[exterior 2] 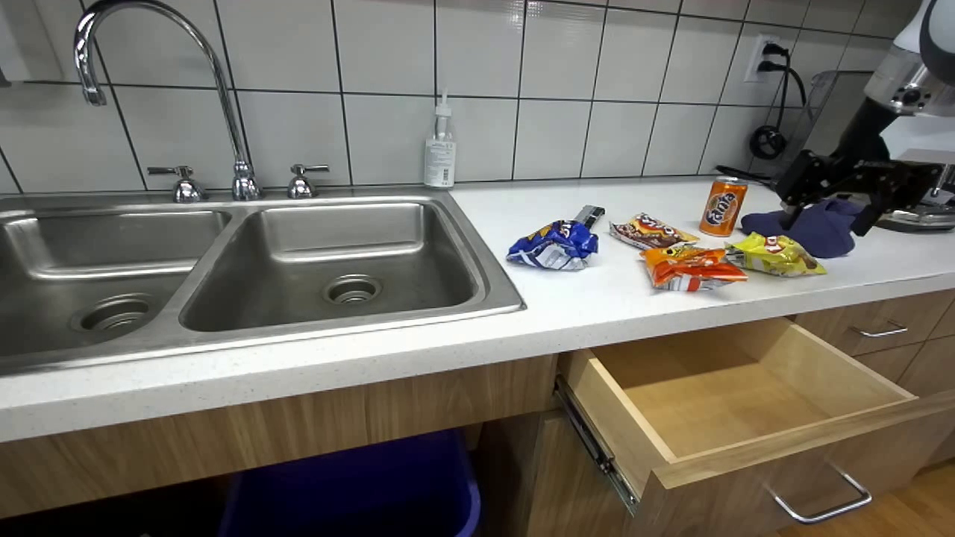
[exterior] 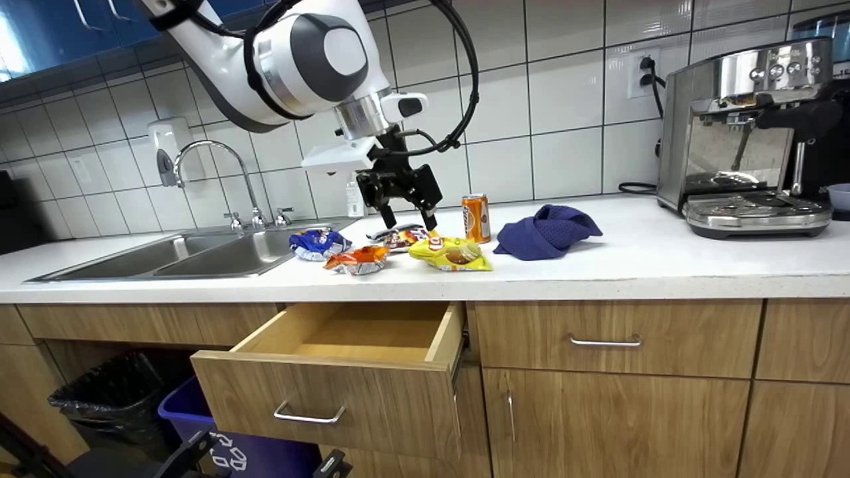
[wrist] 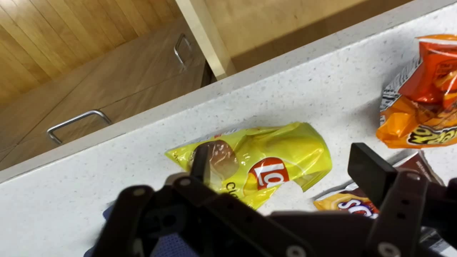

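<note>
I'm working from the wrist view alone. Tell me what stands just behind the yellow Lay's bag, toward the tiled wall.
Observer: An orange Fanta can stands upright behind the yellow Lay's bag, as both exterior views show.
Operator: Now report any snack bag outside my frame.
Observer: A crumpled blue-and-silver snack bag lies nearer the sink than the other bags do.
Operator: I get only part of the open drawer. Describe its front panel.
Observer: In an exterior view, a metal bar handle is fixed across it.
</note>
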Motion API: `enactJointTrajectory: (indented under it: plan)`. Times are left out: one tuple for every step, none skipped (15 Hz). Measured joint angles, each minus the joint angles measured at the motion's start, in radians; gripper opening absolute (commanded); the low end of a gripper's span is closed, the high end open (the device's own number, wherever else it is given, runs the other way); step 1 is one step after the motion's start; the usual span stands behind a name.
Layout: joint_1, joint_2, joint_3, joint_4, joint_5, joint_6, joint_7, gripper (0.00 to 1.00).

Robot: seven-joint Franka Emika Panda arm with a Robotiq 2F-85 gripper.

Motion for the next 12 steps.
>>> enactJointTrajectory:
  plan:
    - [-0.005, 0.004, -0.006, 0.009, -0.005, 0.003, 0.003, 1.0]
    - [-0.009, 0.009, -0.012, 0.018, -0.008, 0.006, 0.004, 1.0]
    - [-0.014, 0.016, -0.017, 0.027, -0.009, 0.008, 0.004, 1.0]
    - [-0.017, 0.023, -0.023, 0.036, -0.009, 0.01, 0.004, 1.0]
    - [-0.02, 0.033, -0.029, 0.045, -0.009, 0.012, 0.004, 1.0]
    - [-0.021, 0.042, -0.034, 0.055, -0.009, 0.014, 0.004, 1.0]
    - [-0.022, 0.053, -0.04, 0.065, -0.009, 0.016, 0.004, 1.0]
    - [-0.023, 0.065, -0.046, 0.076, -0.009, 0.018, 0.004, 1.0]
    - [-0.023, 0.077, -0.052, 0.088, -0.009, 0.02, 0.004, 1.0]
    - [-0.023, 0.09, -0.057, 0.1, -0.009, 0.022, 0.004, 1.0]
    - [-0.023, 0.101, -0.061, 0.112, -0.009, 0.025, 0.004, 1.0]
    - [-0.023, 0.114, -0.064, 0.126, -0.009, 0.028, 0.004, 1.0]
